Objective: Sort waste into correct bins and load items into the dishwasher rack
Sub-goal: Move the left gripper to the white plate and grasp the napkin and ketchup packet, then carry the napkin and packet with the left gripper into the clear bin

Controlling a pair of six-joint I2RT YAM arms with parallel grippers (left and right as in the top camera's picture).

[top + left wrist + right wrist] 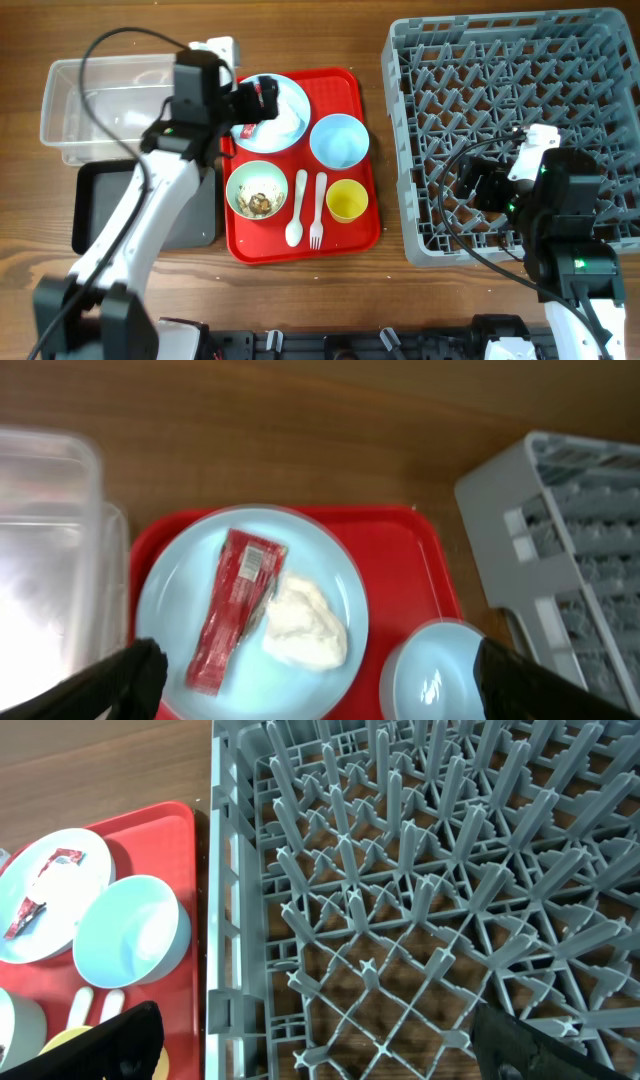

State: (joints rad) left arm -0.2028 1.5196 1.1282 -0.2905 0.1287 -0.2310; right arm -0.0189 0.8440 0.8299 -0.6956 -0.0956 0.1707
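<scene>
Tub [108, 112] and black tray [108, 212] sit at the counter's left edge, the tub at the far corner. Right of them, mid-counter, the red tray [352, 92] carries the plate [322, 558], where the wrapper [235, 610] lies touching a white wad [306, 628]. The left gripper [259, 99] hovers over that plate, fingers spread wide, empty. Scraps [258, 203] sit in the green bowl [235, 188], nearer the front edge. The rack [500, 80] fills the right edge; the right gripper [478, 187] hangs above it, fingers apart, holding nothing.
</scene>
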